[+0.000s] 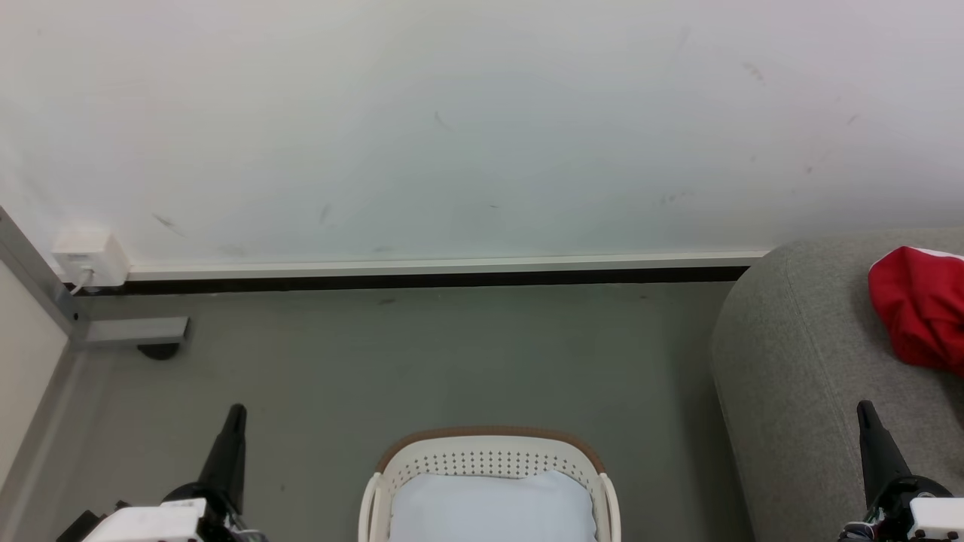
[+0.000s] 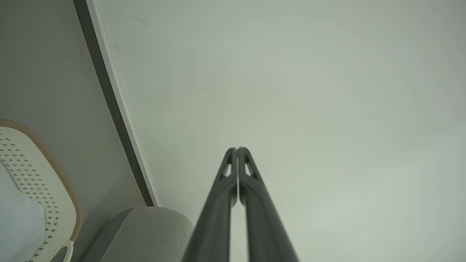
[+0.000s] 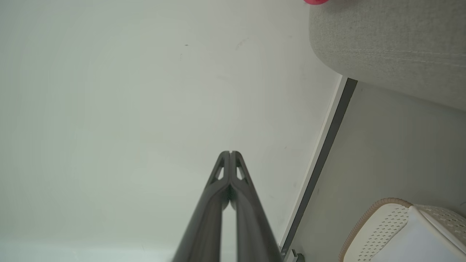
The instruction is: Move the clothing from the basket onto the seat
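The cream-white basket [image 1: 489,454] with its brown rim stands on the floor at the bottom centre; inside lies a pale bluish-white pad [image 1: 493,508]. Red clothing [image 1: 917,307] with white trim rests on the light-grey seat [image 1: 798,361] at the right edge. My left gripper [image 1: 236,411] is shut and empty, left of the basket. My right gripper [image 1: 864,407] is shut and empty in front of the seat. In the left wrist view the shut gripper [image 2: 237,149] points at the wall, with the basket [image 2: 47,189] and the seat [image 2: 145,233] low at the left. The right wrist view shows its shut gripper [image 3: 230,153], the seat [image 3: 393,47], a sliver of clothing [image 3: 315,1] and the basket [image 3: 382,229].
A white wall [image 1: 467,128] with a pale baseboard and dark gap runs behind the grey floor [image 1: 452,361]. A white socket box [image 1: 86,257] with a cable sits at the left, above a grey metal bracket [image 1: 132,330] and a frame post.
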Robot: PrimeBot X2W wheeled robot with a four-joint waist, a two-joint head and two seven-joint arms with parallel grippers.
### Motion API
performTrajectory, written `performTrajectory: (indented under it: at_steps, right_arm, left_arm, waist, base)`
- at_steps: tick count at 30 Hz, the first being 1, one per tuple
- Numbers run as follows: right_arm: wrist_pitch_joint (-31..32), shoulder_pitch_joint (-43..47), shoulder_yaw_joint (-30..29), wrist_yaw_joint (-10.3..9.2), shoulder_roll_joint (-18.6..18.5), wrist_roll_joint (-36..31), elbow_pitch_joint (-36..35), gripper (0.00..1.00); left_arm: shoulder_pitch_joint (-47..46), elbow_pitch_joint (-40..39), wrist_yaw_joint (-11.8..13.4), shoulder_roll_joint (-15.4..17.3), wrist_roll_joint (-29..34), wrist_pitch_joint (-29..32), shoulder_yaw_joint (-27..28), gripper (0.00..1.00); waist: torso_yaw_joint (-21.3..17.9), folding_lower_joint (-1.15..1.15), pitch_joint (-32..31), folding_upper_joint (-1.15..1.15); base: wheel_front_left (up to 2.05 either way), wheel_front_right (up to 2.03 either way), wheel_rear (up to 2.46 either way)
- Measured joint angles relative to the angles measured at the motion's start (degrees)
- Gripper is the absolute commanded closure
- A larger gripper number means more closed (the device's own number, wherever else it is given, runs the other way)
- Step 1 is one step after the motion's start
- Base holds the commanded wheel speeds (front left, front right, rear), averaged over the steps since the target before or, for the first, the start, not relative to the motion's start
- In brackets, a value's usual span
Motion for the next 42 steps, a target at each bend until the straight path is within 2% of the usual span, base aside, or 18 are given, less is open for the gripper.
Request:
performTrajectory:
  at_steps: [42]
  right_arm:
    - [0.3, 0.0, -0.2, 0.0, 0.2, -0.1, 0.0, 1.0]
  left_arm:
    - [0.0, 0.0, 0.0, 0.0, 0.0, 0.0, 0.0, 1.0]
  waist:
    - [0.0, 0.0, 0.0, 0.0]
  base:
    - [0.0, 0.0, 0.0]
